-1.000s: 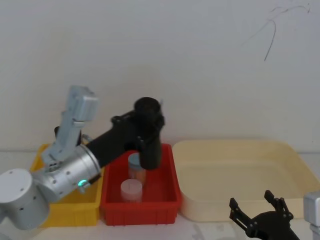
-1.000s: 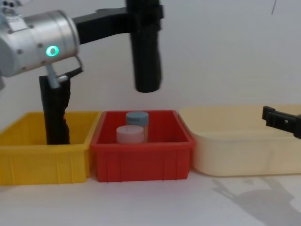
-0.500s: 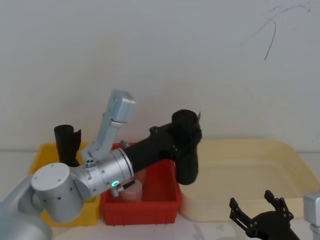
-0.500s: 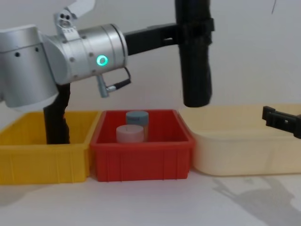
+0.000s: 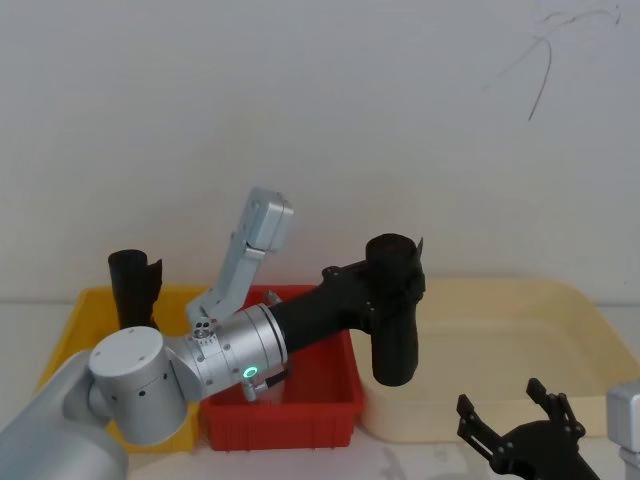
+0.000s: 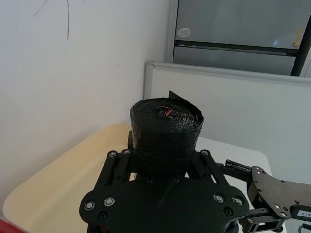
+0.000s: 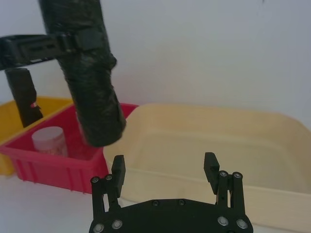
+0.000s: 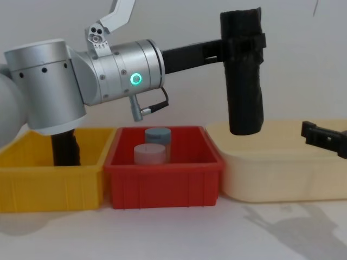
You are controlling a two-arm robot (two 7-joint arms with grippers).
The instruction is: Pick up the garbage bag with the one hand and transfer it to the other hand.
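left gripper (image 8: 242, 44) holds garbage bag (image 8: 245, 97), right gripper (image 5: 512, 408) low

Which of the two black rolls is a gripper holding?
The flat-topped garbage bag, held in the air by the left gripper near the cream tub; the notched-top roll stands in the yellow bin.

Head camera looks down, chest camera level and nearer; both share the red bin (image 5: 280, 425) and bag (image 5: 396, 345). Left wrist camera hugs the bag; right wrist camera faces it from near right.
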